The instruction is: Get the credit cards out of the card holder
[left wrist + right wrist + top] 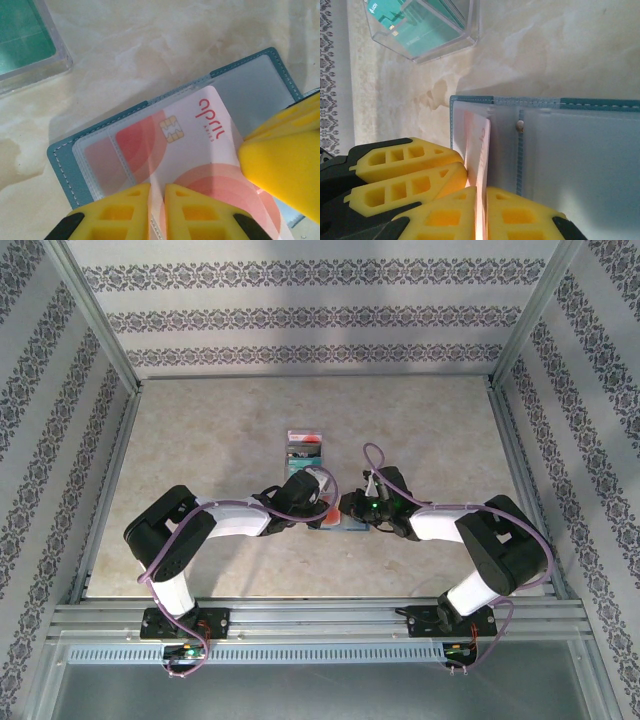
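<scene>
While both arms meet over mid-table, two containers lie beneath them.

Card holder (255, 85): open flat across the lower half of the left wrist view. Slate-blue, pale stitching, cloudy clear pockets. One red-and-white card (195, 150) sits partway out of a pocket, at an angle.

Clear tray (35, 75): upper left of the same view, apart from the holder. A teal-green card (20, 30) lies inside.

Card detail: white ground, coral circles, gold chip, red "april" lettering.

Right gripper (481, 190): fingers clamped on that card's edge, bottom of the right wrist view.

Left gripper (157, 187): yellow fingers nearly together, tips down on the card at bottom centre. Cannot tell whether they pinch anything.

Room: walls (300, 315) papered in grey floral bands, with metal frame posts (95, 315).

Table (200, 460): beige, marbled.
</scene>
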You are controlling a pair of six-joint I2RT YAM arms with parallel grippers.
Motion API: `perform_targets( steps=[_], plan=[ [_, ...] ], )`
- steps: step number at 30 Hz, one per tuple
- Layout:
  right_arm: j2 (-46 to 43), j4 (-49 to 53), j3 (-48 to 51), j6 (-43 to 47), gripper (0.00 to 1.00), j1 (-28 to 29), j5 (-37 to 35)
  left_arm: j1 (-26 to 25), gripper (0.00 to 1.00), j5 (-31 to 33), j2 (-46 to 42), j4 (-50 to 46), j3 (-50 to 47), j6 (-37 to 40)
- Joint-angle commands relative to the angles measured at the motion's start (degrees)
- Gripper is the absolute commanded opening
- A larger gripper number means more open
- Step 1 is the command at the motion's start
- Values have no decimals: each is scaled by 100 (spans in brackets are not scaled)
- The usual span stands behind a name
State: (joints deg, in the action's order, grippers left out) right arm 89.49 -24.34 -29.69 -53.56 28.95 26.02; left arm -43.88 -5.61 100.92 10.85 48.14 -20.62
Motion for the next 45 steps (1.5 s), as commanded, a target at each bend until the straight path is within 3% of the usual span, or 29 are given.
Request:
perform_targets(
  steps=[1,17,24,27,37,45],
  plan=[
    [-125,-509,80,-91,12,-97,253,-60,14,194,-3,-299,-138,11],
    [-213,-572,322,-81,6,-412,351,-51,14,324,-12,-500,-77,80],
    [47,-916,248,-247,10,-316,516,-68,14,-28,24,-408,68,164],
    [184,-1308,247,-384,13,-279,620,-68,9,-20,98,-435,99,152],
    [512,-1786,208,-502,16,-202,712,-68,9,-2,102,-417,12,85],
    [332,-1480,348,-334,7,-205,403,-53,9,284,-6,-551,-69,65]
  ],
)
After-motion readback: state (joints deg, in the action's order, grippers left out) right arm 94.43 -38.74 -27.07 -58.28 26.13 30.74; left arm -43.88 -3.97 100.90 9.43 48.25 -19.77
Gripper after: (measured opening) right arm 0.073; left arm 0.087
